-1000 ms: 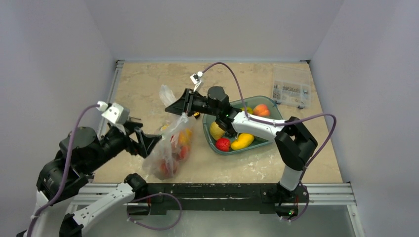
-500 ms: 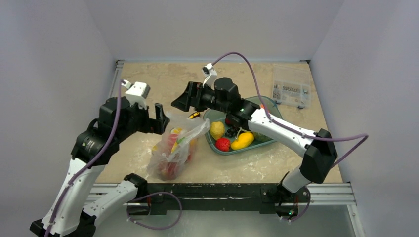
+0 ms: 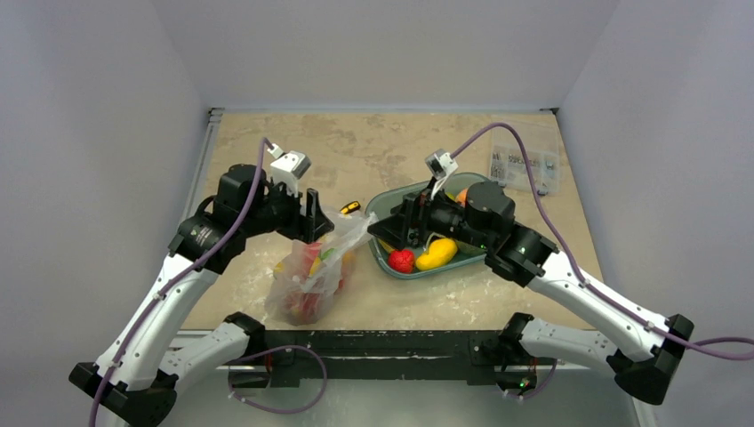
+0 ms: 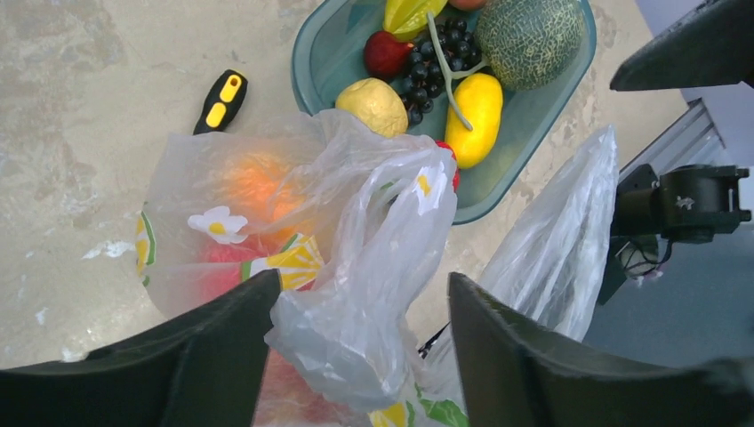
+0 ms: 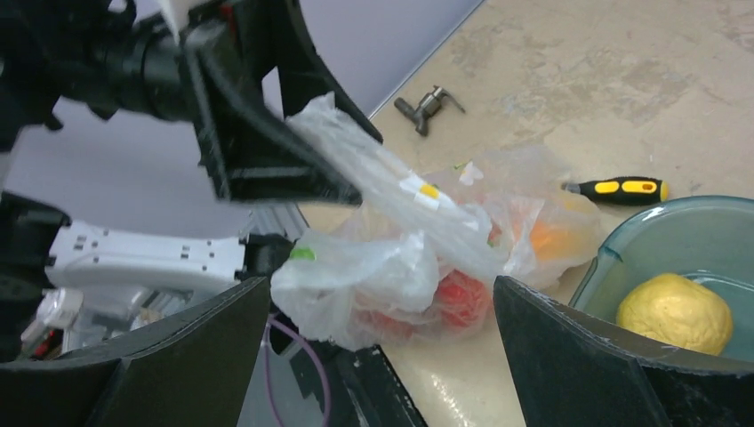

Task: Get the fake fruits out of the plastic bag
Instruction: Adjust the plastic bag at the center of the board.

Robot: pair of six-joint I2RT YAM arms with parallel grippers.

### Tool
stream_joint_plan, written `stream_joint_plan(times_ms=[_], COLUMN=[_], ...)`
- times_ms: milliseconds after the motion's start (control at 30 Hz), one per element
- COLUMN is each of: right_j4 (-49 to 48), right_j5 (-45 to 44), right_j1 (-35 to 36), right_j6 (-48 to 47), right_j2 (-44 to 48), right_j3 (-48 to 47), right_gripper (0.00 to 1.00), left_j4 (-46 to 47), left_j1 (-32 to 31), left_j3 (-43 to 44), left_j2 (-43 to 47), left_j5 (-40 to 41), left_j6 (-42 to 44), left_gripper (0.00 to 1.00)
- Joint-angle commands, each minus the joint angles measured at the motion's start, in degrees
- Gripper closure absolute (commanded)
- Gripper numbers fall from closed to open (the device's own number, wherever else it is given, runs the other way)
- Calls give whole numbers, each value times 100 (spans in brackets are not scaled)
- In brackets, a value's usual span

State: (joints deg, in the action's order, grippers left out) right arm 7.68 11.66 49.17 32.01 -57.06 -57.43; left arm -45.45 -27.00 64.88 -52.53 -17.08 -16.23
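Note:
The plastic bag (image 3: 311, 276) lies at the table's front left, with fake fruits showing through it, a red one (image 5: 458, 298) and an orange one (image 4: 253, 182). My left gripper (image 3: 316, 218) hovers over the bag's top. Its fingers (image 4: 213, 356) stand apart around a bunched fold of the bag (image 4: 356, 329); the fold touches one finger and a gap remains at the other. My right gripper (image 3: 384, 229) is open at the tub's left rim, with a corner of the bag (image 5: 391, 276) reaching its fingers (image 5: 569, 356).
A teal tub (image 3: 391, 265) right of the bag holds other fruits, including a yellow lemon (image 5: 676, 311) and a green melon (image 4: 529, 36). A black-and-yellow screwdriver (image 3: 350, 208) lies behind the bag. A clear compartment box (image 3: 525, 165) stands at the back right.
My right gripper let go of the bag's top, opened and drew back right toward the tub. My left arm swung down and right over the bag, and its jaws have narrowed around a fold.

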Motion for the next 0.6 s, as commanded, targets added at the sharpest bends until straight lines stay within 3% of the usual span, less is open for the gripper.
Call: stream_joint_plan(times_ms=[0, 100, 200, 367, 433, 500, 533, 567], right_j4=[-510, -733, -1129, -1367, -1231, -1245, -1309, -1354], right_j5=[692, 879, 1154, 602, 489, 462, 456, 375], right_j1=[14, 14, 132, 798, 979, 1195, 1344, 1511], right_j6=[-490, -648, -605, -701, -730, -694, -679, -664], right_j2=[172, -70, -571, -1193, -1406, -1560, -1615, -1664], right_j3=[467, 460, 298, -424, -737, -898, -912, -900], right_gripper=[1, 1, 8, 21, 51, 89, 100, 100], left_j4=[563, 527, 487, 335, 229, 90, 24, -41], left_j1=[46, 46, 46, 46, 47, 46, 48, 46], left_j3=[101, 272, 463, 843, 998, 1195, 1306, 1425], left_j2=[-58, -203, -277, -320, -299, -263, -252, -246], left_j5=[-195, -209, -189, 45, 282, 784, 1156, 1570], left_j6=[-125, -182, -190, -99, -70, -109, -165, -250], left_gripper=[61, 86, 100, 100, 100, 100, 100, 100])
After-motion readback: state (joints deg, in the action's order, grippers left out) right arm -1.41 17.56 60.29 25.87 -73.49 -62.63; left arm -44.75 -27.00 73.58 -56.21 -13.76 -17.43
